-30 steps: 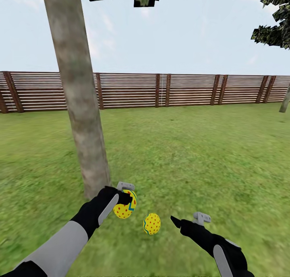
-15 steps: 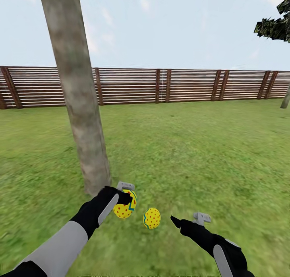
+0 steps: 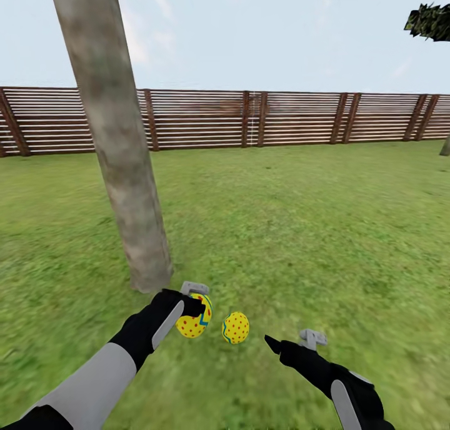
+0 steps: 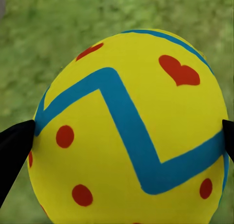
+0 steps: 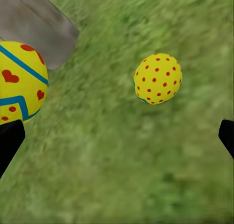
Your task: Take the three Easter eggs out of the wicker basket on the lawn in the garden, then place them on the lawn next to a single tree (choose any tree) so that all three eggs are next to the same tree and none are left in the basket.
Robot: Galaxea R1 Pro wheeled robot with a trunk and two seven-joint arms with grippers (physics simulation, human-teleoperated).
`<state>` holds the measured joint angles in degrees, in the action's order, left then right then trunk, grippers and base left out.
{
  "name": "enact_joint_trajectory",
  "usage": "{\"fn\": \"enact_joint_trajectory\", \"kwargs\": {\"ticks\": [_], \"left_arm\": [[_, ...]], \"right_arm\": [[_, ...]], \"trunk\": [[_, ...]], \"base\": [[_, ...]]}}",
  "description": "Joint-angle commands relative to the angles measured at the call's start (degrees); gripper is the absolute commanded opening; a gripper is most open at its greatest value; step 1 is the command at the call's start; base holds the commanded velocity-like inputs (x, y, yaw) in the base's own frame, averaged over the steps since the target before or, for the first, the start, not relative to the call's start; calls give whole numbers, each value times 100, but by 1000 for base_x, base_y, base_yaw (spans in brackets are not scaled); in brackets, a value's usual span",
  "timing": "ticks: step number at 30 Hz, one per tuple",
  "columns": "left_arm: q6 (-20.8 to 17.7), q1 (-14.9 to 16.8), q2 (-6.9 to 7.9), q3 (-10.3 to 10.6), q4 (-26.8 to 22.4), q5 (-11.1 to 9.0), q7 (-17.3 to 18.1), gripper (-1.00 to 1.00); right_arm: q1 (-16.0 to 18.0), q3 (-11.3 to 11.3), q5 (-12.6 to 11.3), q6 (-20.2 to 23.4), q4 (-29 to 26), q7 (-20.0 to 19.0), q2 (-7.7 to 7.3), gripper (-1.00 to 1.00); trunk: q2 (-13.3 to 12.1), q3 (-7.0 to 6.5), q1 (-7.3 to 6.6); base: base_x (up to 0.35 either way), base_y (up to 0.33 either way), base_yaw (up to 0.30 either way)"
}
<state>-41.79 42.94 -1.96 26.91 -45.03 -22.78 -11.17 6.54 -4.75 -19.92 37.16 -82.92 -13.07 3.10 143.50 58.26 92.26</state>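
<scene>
The left hand [image 3: 199, 310] grasps a yellow Easter egg with red dots, a red heart and a blue-green zigzag stripe [image 3: 194, 318], its two black fingertips [image 4: 14, 146] pressed against opposite flanks of the shell, as the left wrist view shows close up. That striped egg hangs above the mottled green lawn [image 3: 300, 230], just in front of the foot of the thick, pale grey-brown mottled tree trunk [image 3: 125, 167]. A second yellow egg covered in small red dots [image 3: 235, 327] lies on the grass just to the right of the held one, near the same trunk. The right hand [image 3: 284, 345] is released, fingers spread and holding nothing, low over the grass to the right of the dotted egg. The move to come probably turns on the drop straight below the left hand: the grass there lies between the trunk and the dotted egg, so the striped egg needs only to go down, its long axis roughly upright in the grip. A brown wooden fence of horizontal slats [image 3: 300, 117] closes the garden behind. A third egg and the basket are somewhere out of frame.
</scene>
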Motion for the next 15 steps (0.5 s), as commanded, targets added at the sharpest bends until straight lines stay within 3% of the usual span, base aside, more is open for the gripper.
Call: {"fn": "enact_joint_trajectory", "kwargs": {"ticks": [1,15], "left_arm": [[-15,4,3,16,-6,-60,-51,-100],[-13,4,3,16,-8,-60,-50,-100]], "right_arm": [[4,-18,-3,37,-5,-29,6,100],[5,-18,-3,37,-5,-29,6,100]], "trunk": [[4,28,1],[23,339,37]], "base": [[0,0,0],[0,0,0]]}}
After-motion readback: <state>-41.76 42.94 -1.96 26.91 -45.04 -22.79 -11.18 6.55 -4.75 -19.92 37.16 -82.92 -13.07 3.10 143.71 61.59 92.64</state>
